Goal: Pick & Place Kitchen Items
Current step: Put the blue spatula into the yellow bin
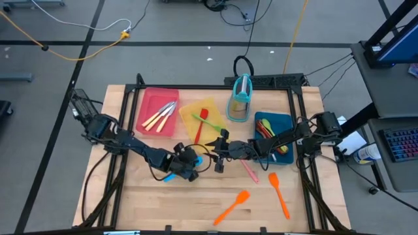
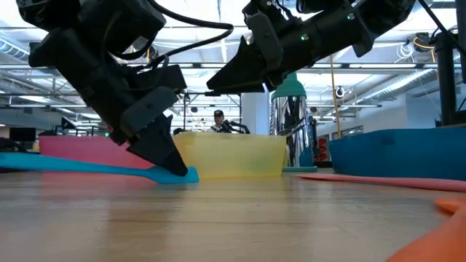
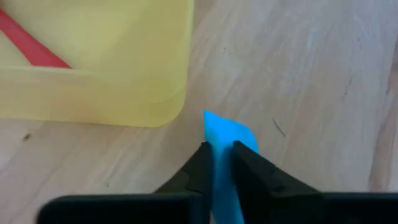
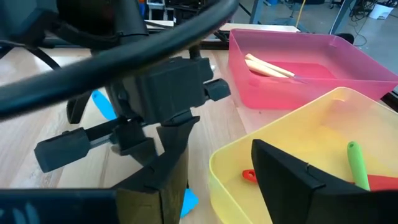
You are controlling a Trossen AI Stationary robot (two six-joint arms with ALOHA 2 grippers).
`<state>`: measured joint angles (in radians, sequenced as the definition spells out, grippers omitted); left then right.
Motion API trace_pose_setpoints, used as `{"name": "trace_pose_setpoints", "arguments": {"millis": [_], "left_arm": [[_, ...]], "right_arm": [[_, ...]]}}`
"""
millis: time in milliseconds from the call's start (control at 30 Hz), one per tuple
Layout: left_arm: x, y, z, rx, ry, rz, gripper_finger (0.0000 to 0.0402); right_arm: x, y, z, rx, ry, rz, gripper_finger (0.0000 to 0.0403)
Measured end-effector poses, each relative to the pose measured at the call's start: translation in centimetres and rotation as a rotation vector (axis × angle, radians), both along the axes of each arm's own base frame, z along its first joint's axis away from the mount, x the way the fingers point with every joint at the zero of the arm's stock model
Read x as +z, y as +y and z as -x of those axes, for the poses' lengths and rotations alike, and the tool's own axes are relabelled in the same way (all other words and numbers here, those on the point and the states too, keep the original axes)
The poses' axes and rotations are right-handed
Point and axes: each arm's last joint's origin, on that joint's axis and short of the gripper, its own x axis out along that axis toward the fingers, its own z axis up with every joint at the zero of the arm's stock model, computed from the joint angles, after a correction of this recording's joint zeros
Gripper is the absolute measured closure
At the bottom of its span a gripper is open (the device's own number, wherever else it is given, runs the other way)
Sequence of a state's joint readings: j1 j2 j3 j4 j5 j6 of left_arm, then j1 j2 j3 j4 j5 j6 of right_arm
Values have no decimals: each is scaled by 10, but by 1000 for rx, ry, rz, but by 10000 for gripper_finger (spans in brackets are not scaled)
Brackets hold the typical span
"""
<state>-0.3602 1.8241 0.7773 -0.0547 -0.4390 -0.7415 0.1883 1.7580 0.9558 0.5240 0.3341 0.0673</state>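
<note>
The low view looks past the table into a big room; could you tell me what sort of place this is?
Probably a robotics lab or workshop in an open industrial hall. Behind the yellow tray run exposed ceiling beams and strip lights, cables trail across the grey floor, and a keyboard sits on a side desk.

robotics lab | ceiling trusses (image 2: 65, 69) | floor cables (image 1: 72, 39) | keyboard (image 1: 400, 142)

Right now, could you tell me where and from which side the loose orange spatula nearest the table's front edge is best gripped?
Grip the orange spatula mid-handle, coming straight down from above with the fingers across its width. It lies flat and diagonal on the bare wooden table, the handle is slim, and nothing crowds it.
</note>
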Motion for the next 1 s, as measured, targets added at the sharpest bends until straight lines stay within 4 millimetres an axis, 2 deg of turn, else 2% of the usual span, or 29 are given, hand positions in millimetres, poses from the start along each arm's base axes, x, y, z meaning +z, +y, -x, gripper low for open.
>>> {"name": "trace_pose_setpoints", "arguments": {"millis": [167,467,667,800,1000], "left_arm": [[8,-1,1,5,-28,21,391],[44,-17,12,-92,-115,83,392],[62,-30,18,-102,-211,45,392],[74,-30,21,-70,-281,-18,393],[96,-25,20,-42,-402,-79,393]], "right_arm": [[0,0,0,0,0,0,234],[0,0,0,0,1,0,236],[0,0,0,0,1,0,236],[-1,0,0,1,12,2,236],[-11,2,5,6,120,18,237]]}}
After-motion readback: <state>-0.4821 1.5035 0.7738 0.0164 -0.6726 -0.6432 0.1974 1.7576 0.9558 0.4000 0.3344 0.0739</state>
